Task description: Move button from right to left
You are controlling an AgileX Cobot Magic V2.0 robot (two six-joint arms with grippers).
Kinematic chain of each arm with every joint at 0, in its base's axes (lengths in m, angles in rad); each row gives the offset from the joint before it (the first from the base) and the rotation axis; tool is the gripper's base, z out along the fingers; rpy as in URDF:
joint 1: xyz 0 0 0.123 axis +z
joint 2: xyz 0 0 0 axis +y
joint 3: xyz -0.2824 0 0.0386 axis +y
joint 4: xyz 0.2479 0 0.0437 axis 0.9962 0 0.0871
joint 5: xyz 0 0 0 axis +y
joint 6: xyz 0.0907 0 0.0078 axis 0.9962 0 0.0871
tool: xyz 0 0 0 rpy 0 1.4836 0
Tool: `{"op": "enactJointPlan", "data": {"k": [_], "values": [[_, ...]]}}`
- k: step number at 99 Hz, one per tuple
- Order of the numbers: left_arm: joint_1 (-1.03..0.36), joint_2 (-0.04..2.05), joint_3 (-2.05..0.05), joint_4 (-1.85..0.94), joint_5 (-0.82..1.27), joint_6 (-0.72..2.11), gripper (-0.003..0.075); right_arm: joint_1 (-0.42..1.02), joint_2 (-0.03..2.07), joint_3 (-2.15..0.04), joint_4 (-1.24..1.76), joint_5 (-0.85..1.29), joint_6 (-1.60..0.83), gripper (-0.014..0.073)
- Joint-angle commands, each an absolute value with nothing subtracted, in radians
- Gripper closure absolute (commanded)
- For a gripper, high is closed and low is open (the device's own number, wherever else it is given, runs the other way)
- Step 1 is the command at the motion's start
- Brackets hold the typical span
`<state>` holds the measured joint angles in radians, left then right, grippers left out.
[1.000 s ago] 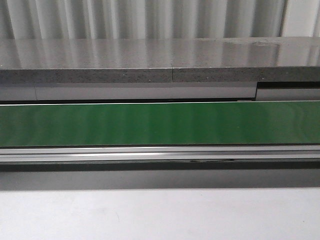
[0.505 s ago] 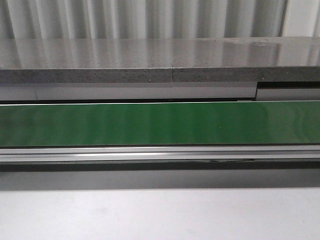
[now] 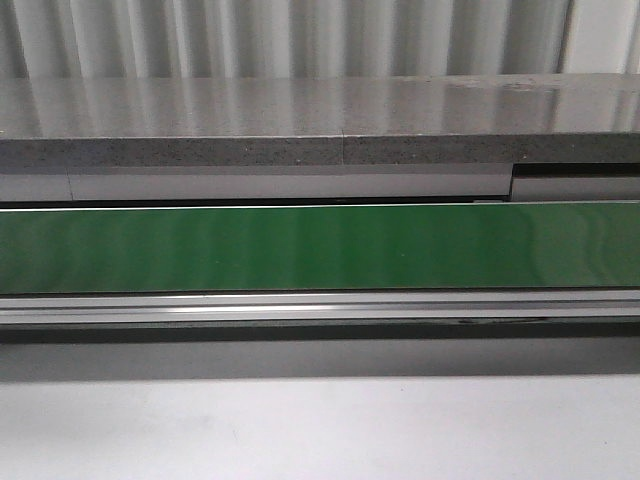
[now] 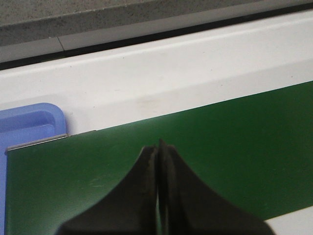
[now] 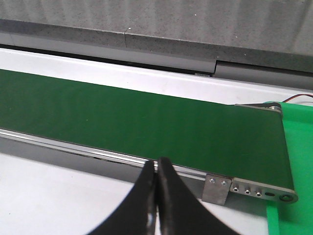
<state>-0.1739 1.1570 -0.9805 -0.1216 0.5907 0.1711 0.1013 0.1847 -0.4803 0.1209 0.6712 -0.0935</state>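
button: not visible in any view. its place cannot be given; by the task sentence it should start on the right side.

left gripper (image 4: pixel 159 147): fingers pressed together, nothing between them, hanging over the green belt (image 3: pixel 320 247) near its left end. right gripper (image 5: pixel 157 164): fingers likewise pressed together, empty, over the near rail (image 5: pixel 112 154) of the belt toward the right end.

risks, as judgement only:
- both grippers are clamped tight with no part in sight. if the button arrives on the belt and the right one has not spread its fingers, the tips would knock it rather than straddle it.
- the round cap would probably let it roll; a nudge could send it off the belt's near edge onto the white worktop (image 3: pixel 320 430).
- if the belt runs, a late descent would miss the button.

view differences:
- front view: only the middle stretch of the belt, the grey ledge (image 3: pixel 320 120) behind it and the worktop's near strip; neither gripper, neither belt end.
- left wrist view: a blue tray (image 4: pixel 29 125) at the belt's left end, likely the drop place; seen nowhere else.
- right wrist view: the belt's right end with its metal bracket (image 5: pixel 217 188) and a green tray (image 5: pixel 296 161) just beyond, possibly the source; no button shows in the visible part.
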Motion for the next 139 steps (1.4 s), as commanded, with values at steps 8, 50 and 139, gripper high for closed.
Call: {"op": "enactJointPlan", "data": {"k": [8, 50, 139], "values": [[-0.187, 0.984, -0.902, -0.157, 0.466, 0.16, 0.074, 0.103, 0.193, -0.504, 0.128, 0.593, -0.098, 0.0659], [-0.185, 0.652, -0.659, -0.168, 0.433, 0.16, 0.074, 0.103, 0.193, -0.504, 0.128, 0.593, -0.098, 0.0659], [-0.139, 0.281, -0.274, -0.055, 0.14, 0.072, 0.074, 0.103, 0.193, -0.504, 0.128, 0.593, -0.098, 0.0659]]}}
